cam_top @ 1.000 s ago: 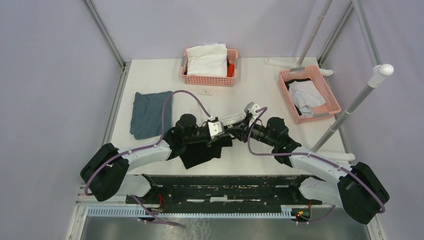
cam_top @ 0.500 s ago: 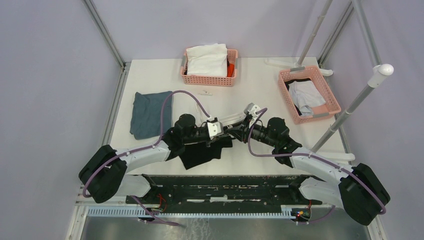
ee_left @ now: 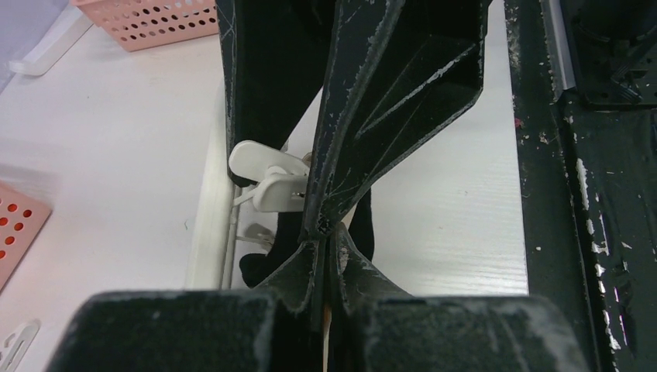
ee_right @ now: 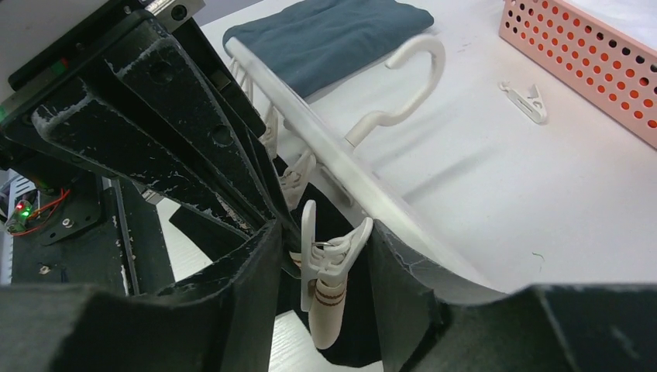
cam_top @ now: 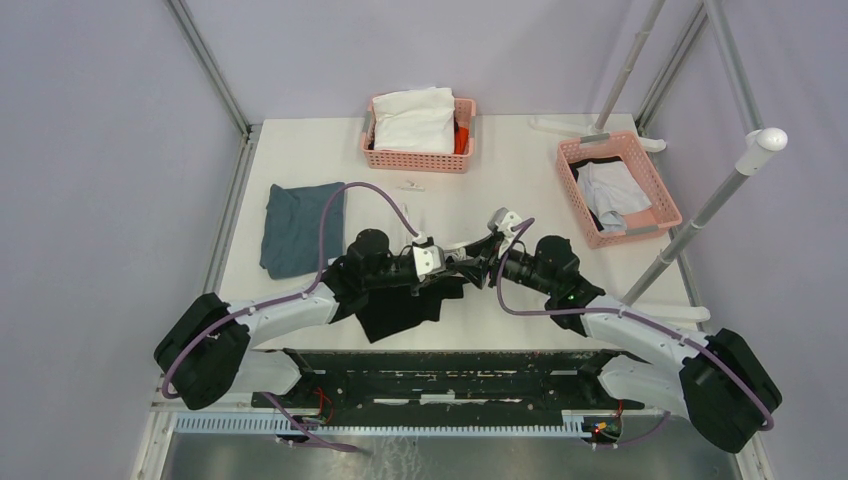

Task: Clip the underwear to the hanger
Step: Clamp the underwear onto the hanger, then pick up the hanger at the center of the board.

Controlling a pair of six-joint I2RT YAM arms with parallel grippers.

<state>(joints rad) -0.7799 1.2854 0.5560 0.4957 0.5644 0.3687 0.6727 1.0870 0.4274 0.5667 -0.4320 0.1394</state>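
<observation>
We judge the clipping step to be in hand. The left gripper (ee_left: pixel 325 260), fingers together and apparently pinching the underwear (cam_top: pixel 395 305), holds it just below the hanger (ee_right: pixel 333 155) rail, and the right gripper (ee_right: pixel 324 248) has its fingers apart astride a clip (ee_right: pixel 329 298) hanging from that rail. Next, the clip's bite on the fabric needs confirming before the left lets go. We find no legible writing or brand.

No text, label or number is legible — anywhere.

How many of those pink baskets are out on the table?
2. One pink basket sits at the far edge of the table, near the middle, holding a white garment. The second pink basket is at the far right. None seems hidden.
</observation>
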